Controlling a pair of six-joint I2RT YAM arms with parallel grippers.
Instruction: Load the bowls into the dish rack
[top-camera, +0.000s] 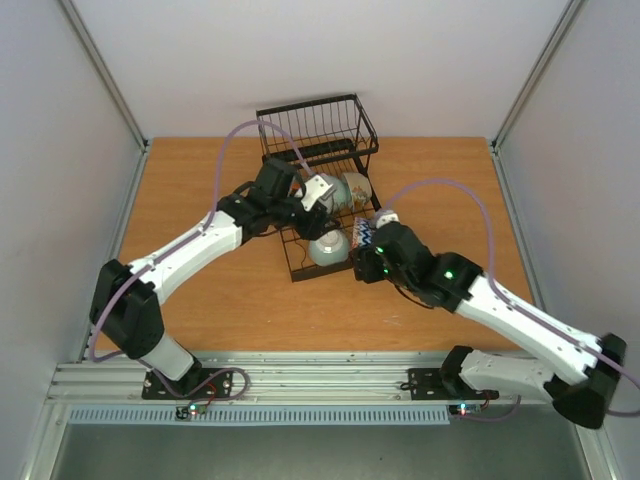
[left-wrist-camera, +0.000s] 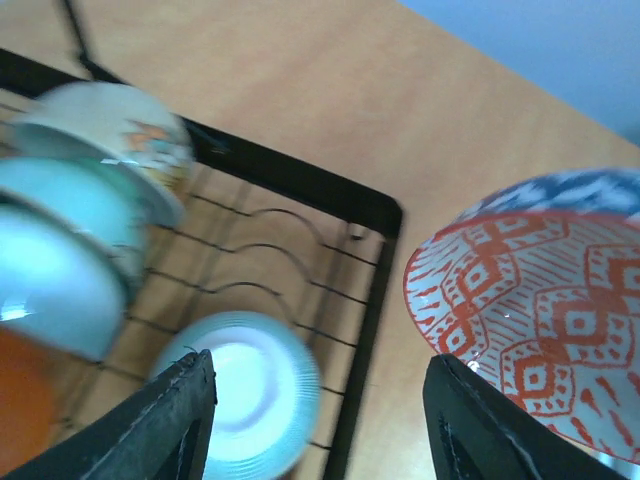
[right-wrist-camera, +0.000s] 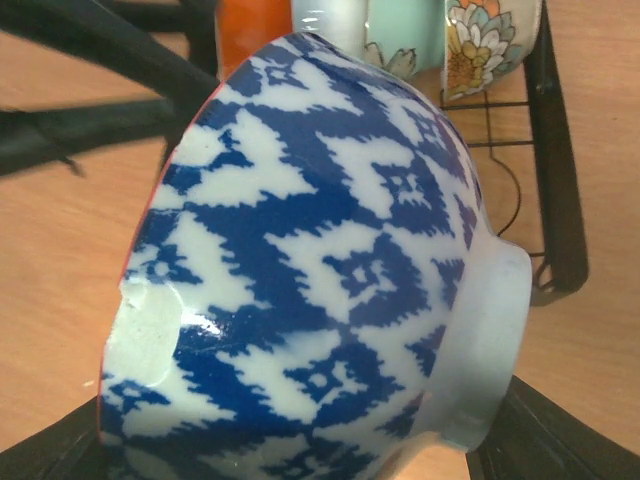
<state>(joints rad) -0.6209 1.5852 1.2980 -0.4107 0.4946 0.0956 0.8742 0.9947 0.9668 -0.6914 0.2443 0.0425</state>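
Observation:
The black wire dish rack (top-camera: 318, 128) stands at the middle back of the table. Standing in its dividers are a cream floral bowl (left-wrist-camera: 120, 130), a pale green bowl (left-wrist-camera: 80, 205), a white-looking bowl (left-wrist-camera: 45, 290) and an orange bowl (left-wrist-camera: 18, 400). My left gripper (left-wrist-camera: 325, 420) hangs open over the rack's near end. Below its spread fingers (left-wrist-camera: 170, 425) a pale ribbed bowl (left-wrist-camera: 250, 390) lies blurred on the wires, free of them. My right gripper (top-camera: 368, 240) is shut on a blue-and-white patterned bowl (right-wrist-camera: 320, 270), red-patterned inside, just right of the rack's near corner.
The rack's taller basket section (top-camera: 330, 120) is at its far end. Grey walls close in the wooden table (top-camera: 200, 290) on the left, right and back. The two wrists are close together over the rack's near end.

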